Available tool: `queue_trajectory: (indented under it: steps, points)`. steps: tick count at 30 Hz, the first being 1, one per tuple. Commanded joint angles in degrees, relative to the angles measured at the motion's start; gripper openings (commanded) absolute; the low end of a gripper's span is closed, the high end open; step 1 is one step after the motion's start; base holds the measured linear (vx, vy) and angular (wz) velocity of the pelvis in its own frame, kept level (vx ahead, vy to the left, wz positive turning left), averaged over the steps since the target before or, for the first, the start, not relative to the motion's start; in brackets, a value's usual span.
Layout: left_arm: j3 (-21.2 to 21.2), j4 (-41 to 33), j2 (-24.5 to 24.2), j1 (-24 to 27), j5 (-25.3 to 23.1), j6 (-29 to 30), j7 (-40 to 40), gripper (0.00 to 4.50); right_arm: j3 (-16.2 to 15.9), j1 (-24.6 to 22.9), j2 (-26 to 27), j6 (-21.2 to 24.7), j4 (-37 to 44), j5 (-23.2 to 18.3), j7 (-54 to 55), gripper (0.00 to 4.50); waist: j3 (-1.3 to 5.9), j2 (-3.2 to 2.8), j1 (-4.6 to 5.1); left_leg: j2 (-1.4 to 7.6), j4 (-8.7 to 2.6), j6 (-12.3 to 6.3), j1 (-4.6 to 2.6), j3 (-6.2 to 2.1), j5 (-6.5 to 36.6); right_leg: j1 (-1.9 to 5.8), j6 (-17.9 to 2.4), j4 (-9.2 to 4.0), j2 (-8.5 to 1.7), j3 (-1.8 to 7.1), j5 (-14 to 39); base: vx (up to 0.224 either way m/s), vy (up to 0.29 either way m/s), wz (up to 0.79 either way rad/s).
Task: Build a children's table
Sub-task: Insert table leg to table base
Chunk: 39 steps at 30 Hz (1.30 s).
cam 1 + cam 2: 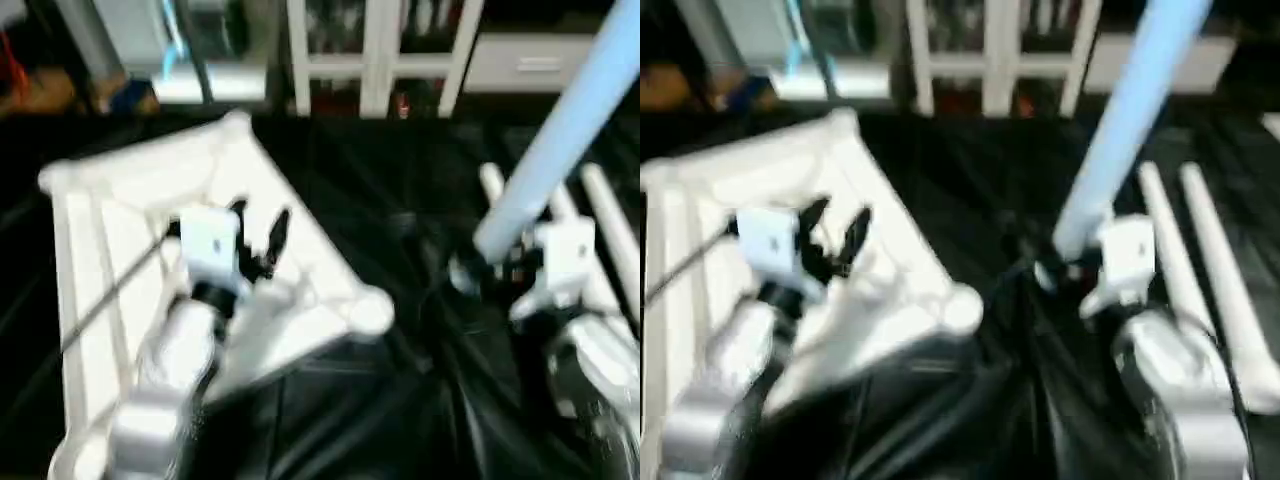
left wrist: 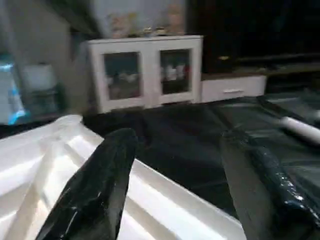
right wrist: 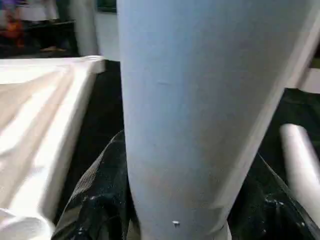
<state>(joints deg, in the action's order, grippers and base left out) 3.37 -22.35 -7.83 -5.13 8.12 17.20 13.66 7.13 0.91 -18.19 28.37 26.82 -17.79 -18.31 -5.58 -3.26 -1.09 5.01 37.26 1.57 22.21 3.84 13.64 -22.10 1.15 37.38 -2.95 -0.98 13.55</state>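
We see the right gripper clamped on a table leg, gripping it near its lower end; in the right wrist view the leg stands between the two black fingers, which press against either side of it. The held leg is lifted off the floor covering and tilts up and away toward the robot's right, its upper part running out of the top edge of the head views.

The left gripper has its fingers spread apart with nothing between them. It hovers over the ribbed underside of the table top; we cannot tell for sure whether the fingertips touch the plastic, as the head views are smeared. In the left wrist view one finger lies over the rim of the table top.

The table top lies upside down on the black sheet, at the robot's left, ribs facing up. One round corner socket points toward the middle of the scene, between the two arms; another socket sits at the far corner.

Three more legs lie side by side on the black sheet at the robot's right, just beyond the right forearm.

Beyond the sheet stands a white cabinet with glazed doors.
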Motion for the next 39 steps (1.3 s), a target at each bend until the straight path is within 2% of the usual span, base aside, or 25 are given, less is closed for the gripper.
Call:
queue_trajectory:
  steps: [1,2,3,4,5,7,8,9,10,11,13,15,16,18,19,22,24,26,27,29,33,37,39]
  points:
    - [-0.84,1.77,-3.33,-1.39,4.12,1.07,8.26,3.35,-0.28,1.05,-0.62,-1.41,-0.07,-1.09,-1.37,1.91,3.45,-0.47,0.06,5.96,-3.57,-4.25,-1.26,-2.26,-17.6,2.59,-12.9,-2.35,-3.22,1.46,-21.67,0.0,0.0,0.0]
    - [-0.16,2.26,-5.89,-2.06,6.23,2.9,13.35,3.41,-0.26,1.68,-0.97,-1.88,-0.82,-1.1,-1.87,1.91,2.97,-0.41,-0.15,5.59,-4.19,-3.8,-1.3,-1.75,-10.7,2.39,-14.23,-3.2,-3.55,1.62,-14.08,-0.008,0.059,0.01]
    - [0.07,2.38,-6.61,-2.22,6.78,3.45,14.75,3.55,-0.23,1.85,-1.06,-2.01,-1.03,-1.1,-2.0,1.91,2.97,-0.41,-0.15,5.59,-4.19,-3.8,-1.3,-1.75,-10.7,2.39,-14.23,-3.2,-3.55,1.62,-14.08,-0.05,0.052,0.05]
    - [0.78,2.59,-8.39,-2.47,7.79,5.12,17.8,3.55,-0.2,2.31,-1.27,-2.19,-1.49,-1.1,-2.28,1.91,1.99,-0.45,-0.47,5.96,-5.34,-3.3,-1.32,-1.21,1.91,2.27,-16.08,-4.16,-4.48,2.02,-4.64,-0.05,0.052,0.05]
    - [3.35,2.96,-13.76,-2.75,11.08,10.39,26.53,3.78,-0.26,3.77,-2.18,-3.09,-2.96,-0.83,-4.23,1.91,1.45,-0.35,-0.46,6.14,-6.09,-2.56,-1.56,-0.88,9.16,2.12,-16.19,-4.68,-4.88,2.32,0.97,-0.055,0.047,0.07]
    - [4.09,3.1,-15.29,-2.87,12.2,12.21,28.82,3.79,-0.24,4.21,-2.43,-3.33,-3.39,-0.76,-4.85,1.91,1.2,-0.25,-0.33,5.94,-6.74,-1.78,-1.33,-0.64,13.85,2.21,-15.56,-4.73,-5.09,2.53,6.15,-0.056,0.04,0.02]
    - [6.03,3.92,-17.88,-3.52,11.6,12.8,31.84,3.94,-0.22,4.98,-2.79,-3.12,-3.65,-1.27,-5.83,1.91,0.86,-0.38,-0.23,6.12,-6.99,-1.01,-1.69,-0.1,16.63,1.6,-14.5,-5.63,-5.33,2.72,9.8,-0.051,0.028,0.03]
    - [6.86,4.35,-18.85,-4.04,11.54,13.38,32.64,4.08,-0.44,5.26,-3.18,-3.14,-3.66,-1.31,-6.26,1.91,0.98,-0.34,-0.28,6.08,-7.0,-1.0,-1.78,0.08,16.62,1.6,-14.19,-5.67,-5.41,2.78,10.23,0.0,0.0,0.0]
    - [7.83,4.78,-19.49,-4.65,11.03,13.13,33.39,4.18,-0.57,5.43,-3.41,-2.77,-3.53,-1.77,-6.74,1.91,1.1,-0.43,-0.28,6.26,-7.08,-1.38,-1.71,0.55,14.74,1.67,-14.0,-5.69,-5.61,2.79,9.09,0.0,0.0,0.0]
    - [8.46,5.19,-19.92,-5.25,11.16,13.19,33.95,4.18,-0.7,5.52,-3.61,-2.55,-3.46,-2.14,-7.19,1.91,1.1,-0.27,-0.28,6.45,-7.08,-1.87,-1.59,1.1,12.56,1.61,-14.24,-5.7,-5.61,2.76,7.2,0.0,0.0,0.0]
    - [9.5,5.51,-20.02,-6.2,11.57,14.45,34.22,4.25,-0.99,5.46,-4.0,-2.3,-3.21,-2.61,-7.96,1.91,1.23,-0.33,-0.37,6.59,-7.04,-2.75,-1.35,1.4,9.8,1.78,-14.81,-5.46,-5.75,2.68,4.76,0.0,0.0,0.0]
    - [11.89,5.75,-20.59,-6.59,9.31,14.31,34.54,4.41,-1.51,4.83,-4.41,-2.22,-2.73,-2.95,-8.87,1.91,1.26,-0.4,-0.43,6.67,-6.99,-3.44,-1.26,1.47,8.19,1.83,-14.93,-5.38,-5.74,2.61,3.13,0.0,0.0,0.0]
    - [13.01,5.59,-20.83,-6.66,8.62,14.63,34.67,4.41,-1.75,4.45,-4.48,-2.3,-2.62,-2.98,-9.1,1.91,1.31,-0.5,-0.38,6.71,-6.95,-4.46,-1.0,1.58,5.88,2.03,-15.32,-5.17,-5.8,2.5,0.05,0.0,0.0,0.0]
    - [14.88,5.26,-20.93,-6.57,7.13,16.33,33.74,4.41,-2.26,3.62,-4.41,-2.61,-2.4,-2.69,-9.23,1.91,1.54,-0.31,-0.3,6.68,-6.8,-5.49,-0.99,1.7,3.77,2.16,-15.6,-5.03,-5.78,2.41,-2.74,0.0,0.0,0.0]
    - [15.57,5.32,-21.12,-6.43,6.35,16.58,33.49,4.41,-2.36,3.38,-4.25,-2.61,-2.25,-2.61,-9.16,1.91,1.7,-0.43,-0.3,6.66,-6.64,-6.2,-1.07,1.81,1.74,2.14,-15.92,-4.95,-5.7,2.3,-5.16,0.0,0.0,0.0]
    - [18.11,5.99,-23.0,-5.85,2.42,15.98,32.77,4.41,-2.43,2.8,-3.73,-2.51,-1.9,-2.47,-8.76,1.91,1.69,-0.21,-0.36,6.65,-6.55,-8.2,-0.85,1.88,-0.49,2.4,-16.37,-4.97,-5.9,2.26,-7.22,0.0,0.0,0.0]
    - [18.29,5.92,-23.39,-5.67,2.16,16.54,32.32,4.41,-2.53,2.64,-3.52,-2.41,-1.69,-2.5,-8.53,1.91,1.57,-0.5,-0.36,6.75,-6.61,-8.49,-0.99,1.86,-0.56,2.27,-16.83,-5.0,-5.83,2.12,-6.66,0.0,0.0,0.0]
    - [18.04,4.64,-23.49,-5.38,2.84,17.79,31.77,4.41,-2.64,2.33,-3.48,-2.49,-1.66,-2.33,-8.18,1.91,1.34,-0.58,-0.38,6.9,-6.85,-8.25,-0.96,1.84,0.42,2.22,-17.62,-5.07,-5.8,2.09,-5.36,0.0,0.0,0.0]
    - [18.04,4.64,-23.49,-5.38,2.84,17.79,31.77,4.25,-2.64,2.33,-3.48,-2.49,-1.66,-2.33,-8.18,1.91,1.34,-0.58,-0.38,6.9,-6.85,-8.25,-0.96,1.84,0.42,2.22,-17.62,-5.07,-5.8,2.09,-5.36,0.0,0.0,0.0]
    - [18.38,4.18,-23.5,-5.56,1.7,18.62,30.43,4.15,-2.64,2.21,-3.5,-2.67,-1.83,-2.08,-7.96,1.91,1.07,-0.52,-0.34,6.98,-7.13,-7.62,-0.97,1.88,2.84,2.19,-17.7,-5.39,-5.85,2.2,-2.72,0.0,0.0,0.0]
    - [19.49,3.91,-22.29,-6.55,-1.53,21.25,26.87,3.83,-2.67,2.26,-3.58,-2.97,-2.07,-1.78,-7.44,1.91,0.75,-0.61,-0.29,7.13,-7.49,-6.37,-1.0,1.81,5.58,2.14,-17.1,-5.79,-5.94,2.38,0.21,0.0,0.0,0.0]
    - [20.27,3.12,-21.96,-6.43,-1.76,23.49,26.25,3.51,-2.84,2.28,-3.43,-3.05,-2.11,-1.44,-7.21,1.91,0.5,-0.64,-0.3,7.1,-7.76,-5.17,-0.96,1.72,7.89,2.08,-16.2,-6.14,-6.03,2.53,3.26,0.0,0.0,0.0]
    - [20.69,2.79,-22.33,-6.51,-2.05,24.54,25.98,3.36,-2.94,2.27,-3.38,-3.09,-2.12,-1.33,-7.15,1.91,0.49,-0.69,-0.25,7.05,-7.78,-4.97,-0.9,1.67,7.74,2.05,-15.87,-6.17,-5.99,2.55,3.3,0.0,0.0,0.0]
